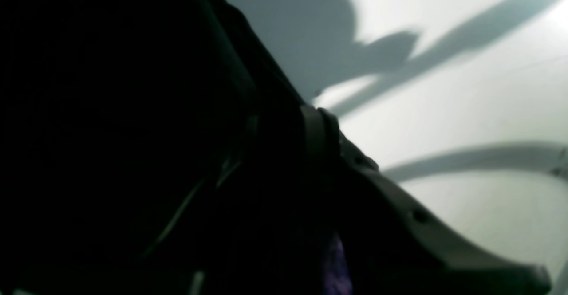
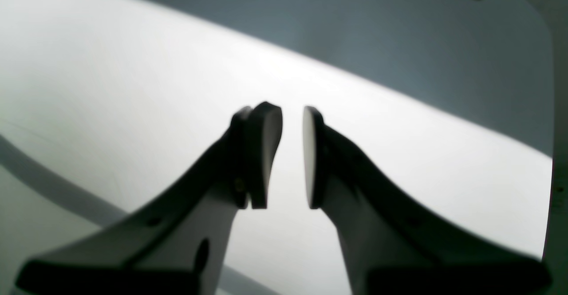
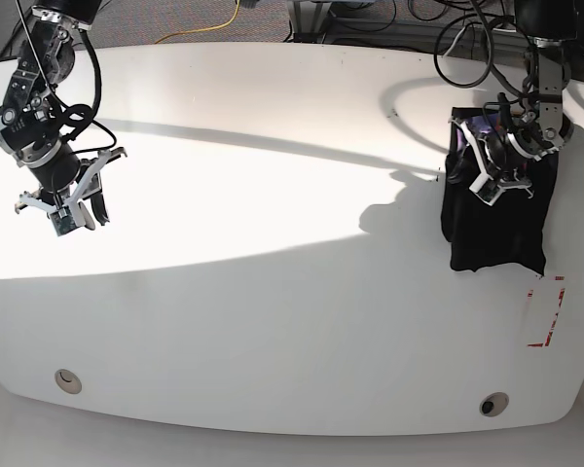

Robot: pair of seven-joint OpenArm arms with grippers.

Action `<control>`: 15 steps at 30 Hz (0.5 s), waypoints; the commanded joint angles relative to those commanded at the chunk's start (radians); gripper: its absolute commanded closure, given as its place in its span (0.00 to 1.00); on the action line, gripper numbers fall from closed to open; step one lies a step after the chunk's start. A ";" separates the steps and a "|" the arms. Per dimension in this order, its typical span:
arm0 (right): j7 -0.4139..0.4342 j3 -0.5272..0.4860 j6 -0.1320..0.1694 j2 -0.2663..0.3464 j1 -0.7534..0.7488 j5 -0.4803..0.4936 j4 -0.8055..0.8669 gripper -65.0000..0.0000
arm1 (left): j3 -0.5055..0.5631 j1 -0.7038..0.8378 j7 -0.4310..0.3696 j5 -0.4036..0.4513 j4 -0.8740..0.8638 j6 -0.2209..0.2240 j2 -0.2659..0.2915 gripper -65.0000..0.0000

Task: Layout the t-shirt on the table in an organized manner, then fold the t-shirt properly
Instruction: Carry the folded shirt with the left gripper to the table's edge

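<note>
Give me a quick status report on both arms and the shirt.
Left gripper shut on the black t-shirt, which lies folded on the table. Right gripper open, empty, far across from the shirt. Nothing in the way.

Soft fabric t-shirt [image 3: 496,229]: plain black, no print; a small purple patch [image 3: 484,123] shows at its top edge. Large glossy surface [image 3: 273,292]: white, crossed by grey shadow bands; one red dashed rectangle mark [image 3: 548,311] near its edge. Left hand [image 3: 503,161] and right hand [image 3: 70,199]: black with white parts. Yellow cable [image 3: 209,27] beyond the surface
</note>
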 joint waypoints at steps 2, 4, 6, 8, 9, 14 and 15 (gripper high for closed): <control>0.000 0.000 0.000 -0.003 0.000 0.002 0.000 0.81 | -0.020 0.000 0.000 0.000 -0.026 0.000 -0.034 0.84; 0.000 0.000 0.000 -0.008 0.000 0.002 0.002 0.81 | -0.035 0.002 0.000 0.000 -0.054 0.000 -0.060 0.84; 0.000 0.000 0.000 -0.008 0.000 0.002 0.002 0.81 | -0.054 0.002 0.000 0.000 -0.080 0.000 -0.074 0.84; 0.000 0.000 0.000 -0.009 0.000 0.002 0.002 0.81 | -0.077 0.002 -0.002 0.000 -0.115 0.000 -0.086 0.84; 0.000 0.000 0.000 -0.009 0.000 0.003 0.008 0.81 | -0.084 0.002 -0.003 0.000 -0.137 0.000 -0.100 0.84; 0.000 0.000 0.000 -0.009 -0.002 0.003 0.028 0.81 | -0.092 -0.005 -0.015 0.000 -0.221 0.000 -0.152 0.84; 0.000 0.000 0.000 -0.009 -0.002 0.003 0.029 0.81 | -0.092 -0.005 -0.023 0.000 -0.229 0.000 -0.157 0.84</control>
